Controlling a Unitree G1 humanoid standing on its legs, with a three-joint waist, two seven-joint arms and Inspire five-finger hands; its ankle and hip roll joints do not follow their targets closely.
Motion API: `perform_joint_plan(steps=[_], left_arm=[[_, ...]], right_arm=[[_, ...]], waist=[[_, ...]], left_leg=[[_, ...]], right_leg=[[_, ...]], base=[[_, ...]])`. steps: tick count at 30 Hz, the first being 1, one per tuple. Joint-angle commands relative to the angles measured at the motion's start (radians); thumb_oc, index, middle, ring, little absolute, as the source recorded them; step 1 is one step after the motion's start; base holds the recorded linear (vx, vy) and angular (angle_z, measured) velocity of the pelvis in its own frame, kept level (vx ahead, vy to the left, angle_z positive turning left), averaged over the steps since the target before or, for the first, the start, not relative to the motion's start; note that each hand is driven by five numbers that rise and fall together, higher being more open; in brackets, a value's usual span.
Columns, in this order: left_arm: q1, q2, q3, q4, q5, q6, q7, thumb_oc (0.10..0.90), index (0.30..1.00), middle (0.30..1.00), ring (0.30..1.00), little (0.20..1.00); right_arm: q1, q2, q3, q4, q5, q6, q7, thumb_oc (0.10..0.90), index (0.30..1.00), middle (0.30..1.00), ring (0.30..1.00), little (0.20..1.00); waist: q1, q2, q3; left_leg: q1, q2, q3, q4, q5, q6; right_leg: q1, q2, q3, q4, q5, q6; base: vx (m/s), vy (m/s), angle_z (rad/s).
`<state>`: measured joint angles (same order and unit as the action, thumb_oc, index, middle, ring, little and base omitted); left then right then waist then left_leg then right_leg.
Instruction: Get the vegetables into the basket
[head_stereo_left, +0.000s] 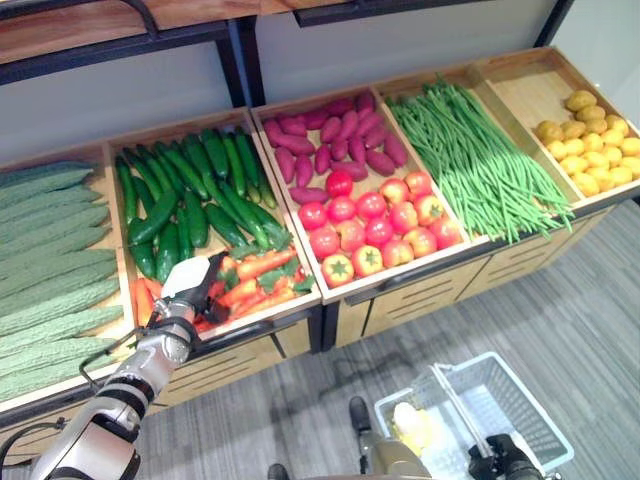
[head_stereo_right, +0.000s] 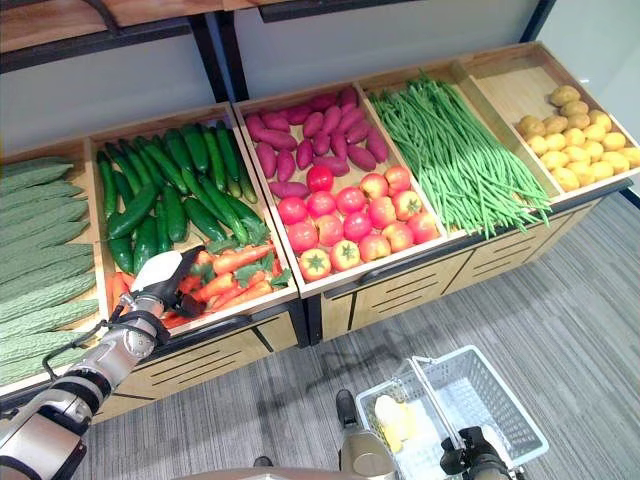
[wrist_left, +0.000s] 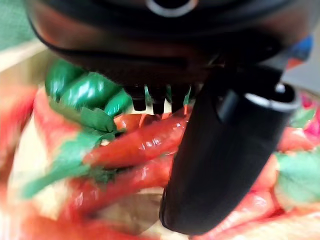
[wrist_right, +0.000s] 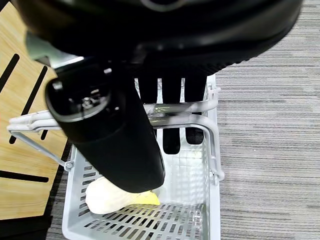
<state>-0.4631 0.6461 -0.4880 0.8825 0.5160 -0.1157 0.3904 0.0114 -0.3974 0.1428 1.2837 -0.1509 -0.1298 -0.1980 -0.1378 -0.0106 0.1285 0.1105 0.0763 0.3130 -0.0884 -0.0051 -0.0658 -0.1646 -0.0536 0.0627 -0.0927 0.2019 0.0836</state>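
Note:
Orange carrots (head_stereo_left: 255, 280) with green tops lie at the front of a wooden crate, below the cucumbers. My left hand (head_stereo_left: 188, 282) is moving among them, open. In the left wrist view one carrot (wrist_left: 145, 142) lies between the fingertips (wrist_left: 157, 100) and the thumb (wrist_left: 220, 160), with the fingertips touching its upper side. Down by the floor, my right hand (wrist_right: 170, 100) is shut on the wire handles (wrist_right: 195, 111) of a white basket (head_stereo_left: 540, 400). A pale yellow vegetable (wrist_right: 107, 197) lies in the basket.
The sloped wooden display holds pale green gourds (head_stereo_left: 50, 270), dark cucumbers (head_stereo_left: 190, 190), purple sweet potatoes (head_stereo_left: 330, 140), tomatoes (head_stereo_left: 375, 225), green beans (head_stereo_left: 480, 160) and yellow potatoes (head_stereo_left: 590, 140). Grey carpet (head_stereo_left: 560, 300) runs in front of the cabinet.

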Motion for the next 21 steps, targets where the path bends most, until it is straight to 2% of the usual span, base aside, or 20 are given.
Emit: perform_joint_plan(steps=[1, 11, 16, 17, 18, 21], left_arm=[[-0.098, 0.047, 0.047, 0.086, 0.057, 0.054, 0.061, 0.4, 0.3, 0.3, 0.3, 0.3], [-0.107, 0.064, 0.087, 0.1, 0.028, 0.069, 0.104, 0.4, 0.3, 0.3, 0.3, 0.3], [-0.082, 0.085, 0.171, -0.02, -0.031, 0.052, 0.164, 0.4, 0.3, 0.3, 0.3, 0.3], [-0.073, 0.088, 0.2, -0.061, -0.049, 0.044, 0.187, 0.4, 0.3, 0.3, 0.3, 0.3], [-0.047, 0.083, 0.252, -0.173, -0.086, 0.026, 0.217, 0.4, 0.3, 0.3, 0.3, 0.3], [-0.004, 0.061, 0.324, -0.277, -0.141, -0.001, 0.236, 0.4, 0.3, 0.3, 0.3, 0.3]], right_arm=[[-0.014, -0.061, 0.04, 0.017, -0.008, -0.027, -0.062, 0.4, 0.3, 0.3, 0.3, 0.3], [-0.003, -0.053, 0.051, 0.02, -0.008, -0.023, -0.061, 0.4, 0.3, 0.3, 0.3, 0.3], [0.005, -0.042, 0.047, 0.02, -0.006, -0.022, -0.059, 0.4, 0.3, 0.3, 0.3, 0.3], [0.009, -0.038, 0.044, 0.016, -0.004, -0.023, -0.059, 0.4, 0.3, 0.3, 0.3, 0.3], [0.012, -0.032, 0.038, 0.018, -0.003, -0.02, -0.06, 0.4, 0.3, 0.3, 0.3, 0.3], [0.013, -0.029, 0.036, 0.02, -0.006, -0.016, -0.062, 0.4, 0.3, 0.3, 0.3, 0.3]], waist=[[-0.02, -0.05, -0.019], [-0.017, -0.05, -0.025], [-0.009, -0.052, -0.031], [-0.005, -0.054, -0.032], [0.002, -0.056, -0.034], [0.004, -0.059, -0.036]], left_leg=[[-0.013, 0.026, -0.022, 0.001, 0.016, -0.029], [0.001, 0.024, -0.021, 0.001, 0.013, -0.029], [0.007, 0.022, -0.03, 0.001, 0.012, -0.029], [0.008, 0.023, -0.032, 0.001, 0.011, -0.029], [0.009, 0.022, -0.037, 0.001, 0.01, -0.028], [0.008, 0.021, -0.044, 0.001, 0.009, -0.028]], right_leg=[[0.027, -0.112, 0.024, 0.012, -0.013, 0.127], [0.041, -0.114, 0.025, 0.01, -0.017, 0.127], [0.054, -0.118, 0.01, 0.01, -0.021, 0.128], [0.057, -0.119, 0.009, 0.01, -0.022, 0.127], [0.062, -0.121, 0.002, 0.01, -0.024, 0.127], [0.068, -0.125, -0.006, 0.009, -0.026, 0.127]], base=[[0.0, 0.008, -0.05], [0.01, 0.003, -0.04], [0.0, 0.0, 0.0], [0.0, -0.01, 0.05], [0.0, -0.01, 0.05], [-0.01, -0.008, 0.06]])
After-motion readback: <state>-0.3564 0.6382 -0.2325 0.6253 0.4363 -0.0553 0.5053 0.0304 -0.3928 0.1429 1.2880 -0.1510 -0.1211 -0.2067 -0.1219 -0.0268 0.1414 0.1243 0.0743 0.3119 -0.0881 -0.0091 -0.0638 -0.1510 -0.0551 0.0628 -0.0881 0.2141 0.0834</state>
